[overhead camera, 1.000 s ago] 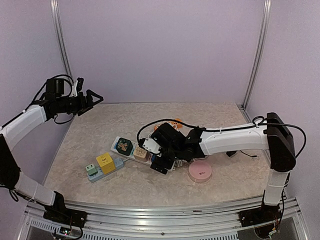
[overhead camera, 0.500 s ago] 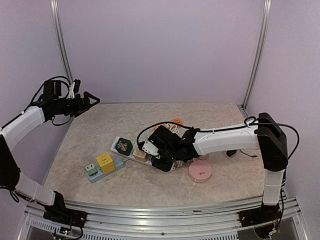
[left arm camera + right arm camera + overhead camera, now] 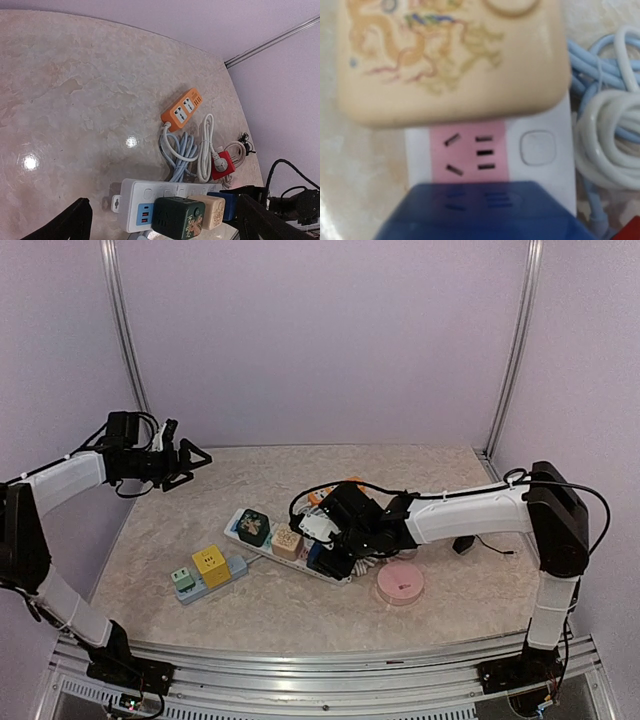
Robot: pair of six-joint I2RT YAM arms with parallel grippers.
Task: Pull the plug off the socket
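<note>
Currently right hand low over blue plug, seated on white strip at desk centre just right of tan plug; fingers hidden, grip cannot tell; left hand splayed wide, raised far left.

Bright, even overhead light; glare spots on the tabletop; right-wrist close-up soft, blue plug blurred.
</note>
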